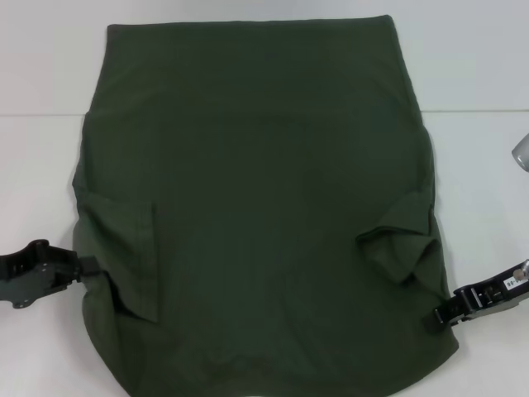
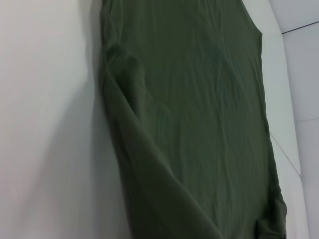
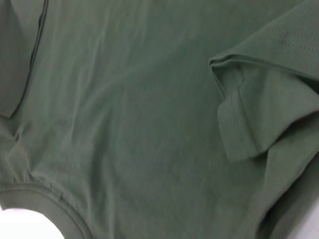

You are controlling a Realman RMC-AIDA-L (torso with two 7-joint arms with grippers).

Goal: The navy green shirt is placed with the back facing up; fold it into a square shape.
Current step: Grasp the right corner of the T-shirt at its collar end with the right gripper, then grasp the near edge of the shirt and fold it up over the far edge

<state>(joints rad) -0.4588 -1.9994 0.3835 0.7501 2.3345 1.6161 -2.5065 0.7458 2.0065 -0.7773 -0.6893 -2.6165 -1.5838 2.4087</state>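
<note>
The navy green shirt (image 1: 264, 207) lies spread flat on the white table (image 1: 41, 124), its hem at the far side. Both short sleeves are folded inward over the body: the left sleeve (image 1: 124, 248) lies flat, the right sleeve (image 1: 405, 240) is bunched and creased. My left gripper (image 1: 87, 266) rests at the shirt's left edge, beside the folded sleeve. At the shirt's right edge, near the front, sits my right gripper (image 1: 438, 316). The left wrist view runs along the shirt (image 2: 199, 124). The right wrist view shows the shirt (image 3: 124, 124), the creased sleeve (image 3: 259, 114) and the collar rim (image 3: 50, 204).
Bare white table surface lies on both sides of the shirt and beyond its hem. A grey rounded object (image 1: 521, 153) pokes in at the right edge. A thin seam (image 1: 479, 110) crosses the table at the back right.
</note>
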